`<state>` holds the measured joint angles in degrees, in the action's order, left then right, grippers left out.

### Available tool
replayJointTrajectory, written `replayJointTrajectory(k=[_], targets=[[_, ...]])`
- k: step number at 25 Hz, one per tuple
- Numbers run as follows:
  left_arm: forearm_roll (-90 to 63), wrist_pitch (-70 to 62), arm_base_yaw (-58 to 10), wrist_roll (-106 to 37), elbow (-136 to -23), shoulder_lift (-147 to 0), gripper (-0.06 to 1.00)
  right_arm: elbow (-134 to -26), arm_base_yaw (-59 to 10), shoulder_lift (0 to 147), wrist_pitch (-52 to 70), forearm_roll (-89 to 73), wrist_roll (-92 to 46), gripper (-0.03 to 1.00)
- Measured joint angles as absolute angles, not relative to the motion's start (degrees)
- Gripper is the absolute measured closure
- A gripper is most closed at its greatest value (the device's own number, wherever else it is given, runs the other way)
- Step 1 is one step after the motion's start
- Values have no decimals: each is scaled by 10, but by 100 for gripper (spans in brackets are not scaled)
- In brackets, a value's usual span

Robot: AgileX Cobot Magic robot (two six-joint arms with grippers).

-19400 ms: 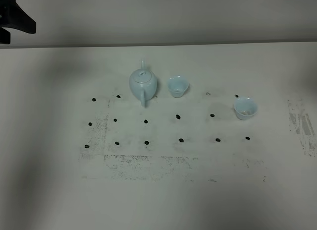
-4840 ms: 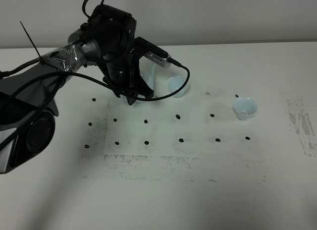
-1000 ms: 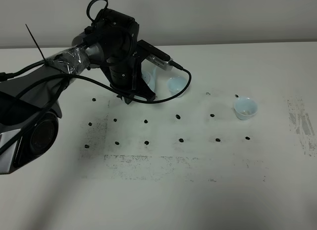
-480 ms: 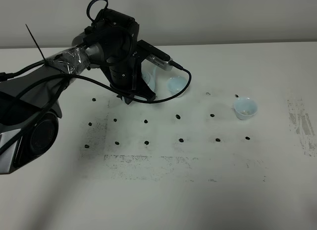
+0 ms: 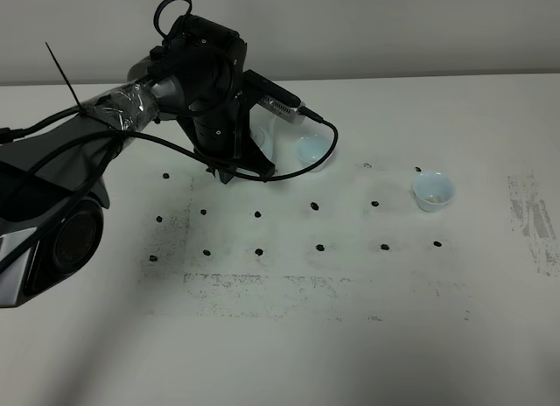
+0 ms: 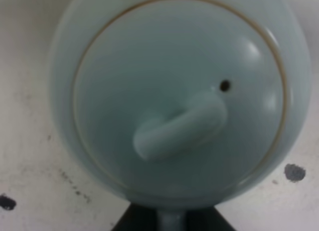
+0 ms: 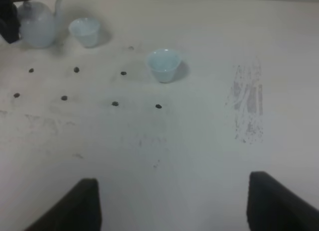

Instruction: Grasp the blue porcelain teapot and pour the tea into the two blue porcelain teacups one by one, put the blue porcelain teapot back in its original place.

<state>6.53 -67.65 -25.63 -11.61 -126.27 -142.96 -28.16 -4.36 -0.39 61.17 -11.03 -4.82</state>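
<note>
At the table's [image 5: 394,336] far side, your left gripper [image 6: 172,222] stays pinched on the blue porcelain teapot [image 6: 179,96] by its handle. The pot is unmoved this past second and stands beside the nearer teacup [image 5: 311,150]. Lift appears next.

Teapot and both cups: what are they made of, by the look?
The teapot looks like glazed ceramic, likely porcelain: pale blue, glossy, soft highlights on the lid. The cup beside it and the cup standing apart show the same glaze; probably the same ware.
</note>
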Motion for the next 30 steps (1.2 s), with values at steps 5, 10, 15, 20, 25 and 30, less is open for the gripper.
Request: replayJointTrajectory(k=[5, 10, 15, 20, 25, 30], targets=[[68, -680, -256, -115, -1263, -1428, 90, -282, -44, -4, 612, -110, -48, 38], [69, -681, -256, -114, -1263, -1422, 90, -282, -44, -4, 612, -110, -48, 38], [72, -681, -256, -114, -1263, -1409, 90, -282, -44, -4, 612, -110, -48, 38], [73, -682, -256, -114, -1263, -1400, 90, -282, -44, -4, 612, -110, -48, 38], [72, -682, -256, -115, -1262, -1384, 90, -282, -44, -4, 612, -110, -48, 38], [72, -684, -256, -147, -1262, -1362, 90, -282, -44, -4, 612, -110, -48, 38]])
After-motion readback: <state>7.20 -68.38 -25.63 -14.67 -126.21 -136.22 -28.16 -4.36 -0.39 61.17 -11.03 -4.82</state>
